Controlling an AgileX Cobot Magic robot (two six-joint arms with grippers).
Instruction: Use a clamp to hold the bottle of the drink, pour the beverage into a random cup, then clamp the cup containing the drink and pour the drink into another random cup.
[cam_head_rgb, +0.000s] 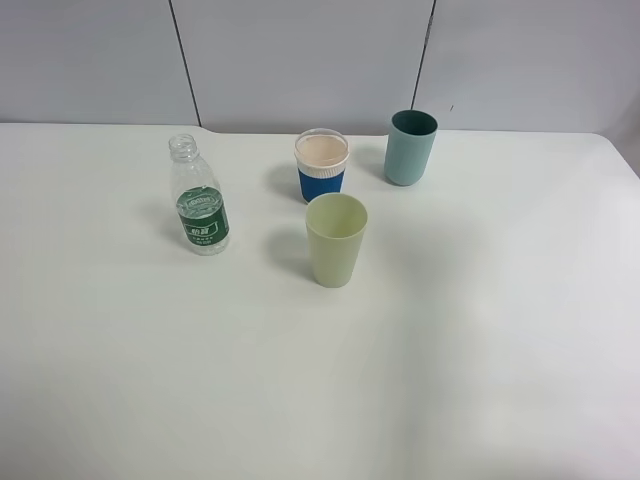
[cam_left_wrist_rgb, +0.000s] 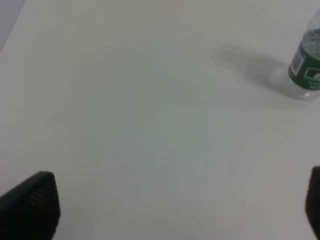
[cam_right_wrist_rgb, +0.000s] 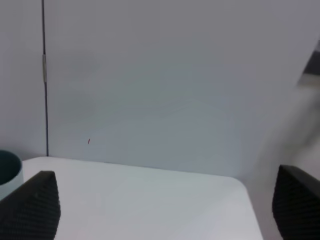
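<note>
We see the bottle (cam_head_rgb: 200, 199) standing uncapped left of three cups, both grippers' jaws spread apart, holding nothing.

Table (cam_head_rgb: 480, 380): bears four upright items, all in its far half.
Bottle (cam_head_rgb: 200, 200): uncapped, farthest to 9 o'clock, well apart from the cups.
Sleeved cup (cam_head_rgb: 321, 165): at 3 o'clock of the bottle, slightly farther back.
Plain cup (cam_head_rgb: 336, 240): just beside the sleeved cup at its 6 o'clock, nearest the front edge.
Tall cup (cam_head_rgb: 411, 147): near the sleeved cup at its 3 o'clock, rearmost, farthest to 3 o'clock.
Wall (cam_head_rgb: 300, 60): behind the table at 12 o'clock.
</note>
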